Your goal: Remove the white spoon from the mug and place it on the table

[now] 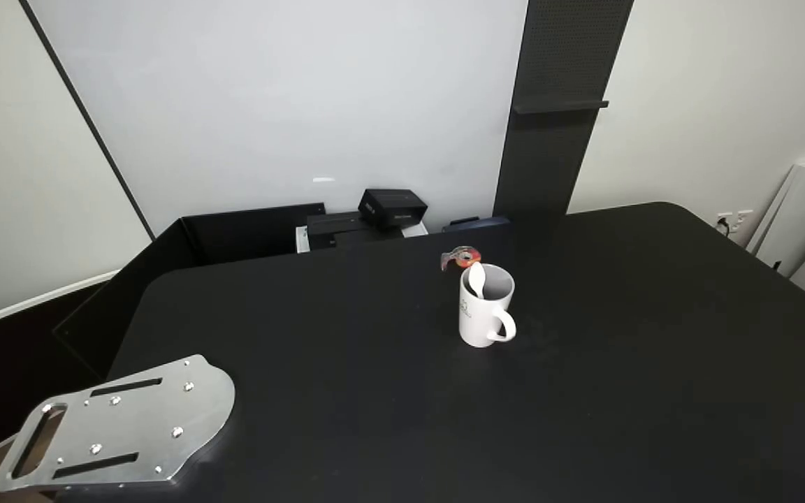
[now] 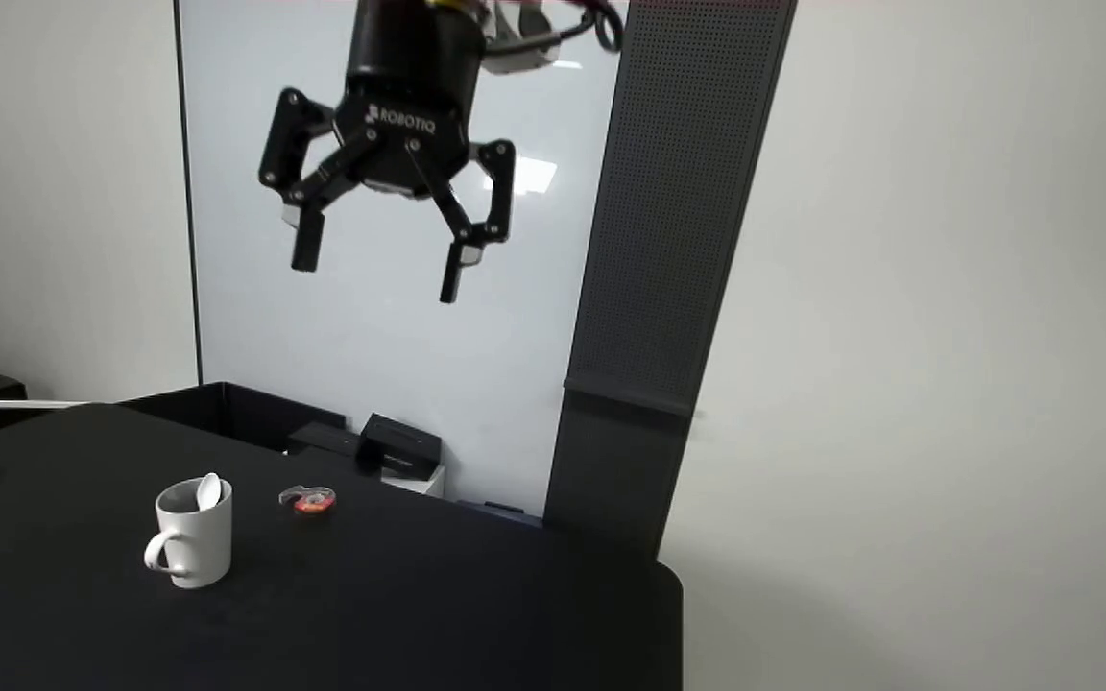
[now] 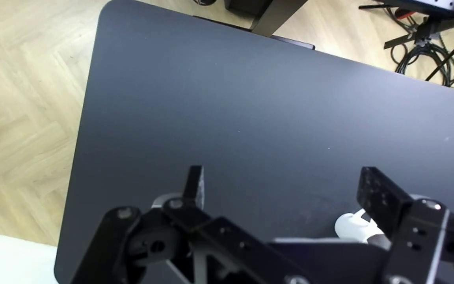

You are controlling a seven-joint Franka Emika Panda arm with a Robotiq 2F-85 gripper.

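Claw (image 2: 377, 278) empty, jaws apart; well below it, the white spoon (image 1: 477, 279) leans in the mug (image 1: 479, 321), hidden stem perhaps touching bottom; removal and placing remain.

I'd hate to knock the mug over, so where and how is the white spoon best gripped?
Likely best: pinch the white spoon by its broad upper end, coming from above. That end slightly tops the rim of the mug, away from the mug's handle, whereas the narrow part runs down inside.
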